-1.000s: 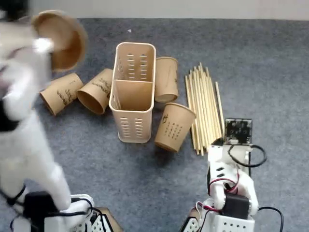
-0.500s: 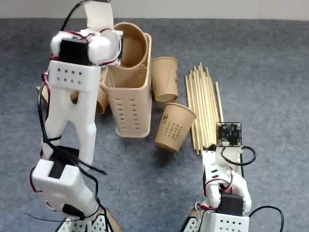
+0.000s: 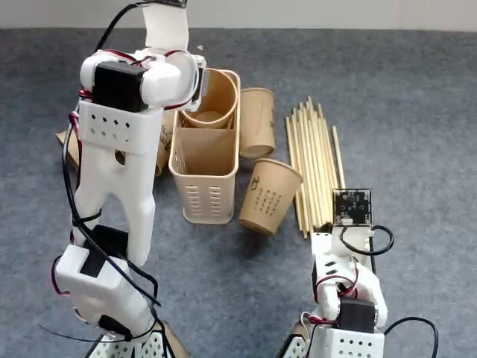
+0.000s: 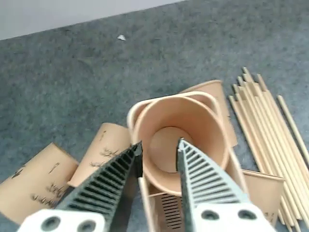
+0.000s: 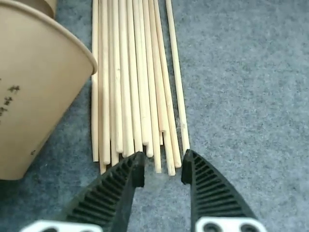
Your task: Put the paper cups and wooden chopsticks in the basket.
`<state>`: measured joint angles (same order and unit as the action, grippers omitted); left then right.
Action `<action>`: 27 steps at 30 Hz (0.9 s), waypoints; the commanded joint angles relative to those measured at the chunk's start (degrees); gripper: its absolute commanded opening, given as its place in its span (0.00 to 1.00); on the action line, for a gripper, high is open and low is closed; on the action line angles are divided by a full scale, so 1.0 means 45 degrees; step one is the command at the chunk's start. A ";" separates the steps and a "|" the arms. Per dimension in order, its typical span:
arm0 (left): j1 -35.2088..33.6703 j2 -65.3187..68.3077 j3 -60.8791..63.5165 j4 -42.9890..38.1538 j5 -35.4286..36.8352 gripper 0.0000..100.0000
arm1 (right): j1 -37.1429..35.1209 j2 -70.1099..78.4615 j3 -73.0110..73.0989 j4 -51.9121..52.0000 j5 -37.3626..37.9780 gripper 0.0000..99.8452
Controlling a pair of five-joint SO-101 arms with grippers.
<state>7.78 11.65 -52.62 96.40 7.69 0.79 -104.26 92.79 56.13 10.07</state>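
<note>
Five paper cups are on the grey bench [image 3: 417,89]. One cup [image 3: 212,101] stands upright, mouth up, in the far compartment of the basket [image 3: 203,195]. The near compartment has nothing in it.

The left pincer [image 4: 159,151] hangs just over this cup. Its fingers [image 4: 118,176] stand apart with a clear gap. One is at the outside of the rim and the other is over the cup's mouth, so the pincer is open and does not squeeze the wall.

Two cups lie on their sides at the left of the basket. The nearer cup [image 4: 104,150] is just beside the basket wall and the outer cup [image 4: 34,181] lies next to it. In the high view the left arm [image 3: 115,164] covers most of both.

A fourth cup [image 3: 258,123] lies on its side at the right of the basket, touching it or almost. The fifth cup [image 3: 268,195] lies tilted in front of that one, between the basket and the wooden chopsticks [image 3: 314,164]. Its rim reaches the nearest sticks.

The chopsticks lie together in one flat bundle on the bench, roughly parallel, well to the right of the basket.

The right pincer [image 5: 161,162] is low over the bench, just beside the near ends of the chopsticks. Its fingers are a little apart and hold nothing.
</note>
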 commanded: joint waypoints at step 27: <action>-0.8860 0.4523 0.2803 -0.0879 0.3595 0.23 | -0.0635 -0.0147 -0.0029 -0.0186 0.0176 0.14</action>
<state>-31.52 30.29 -39.69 95.08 23.34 -1.41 -104.26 92.88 56.13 10.07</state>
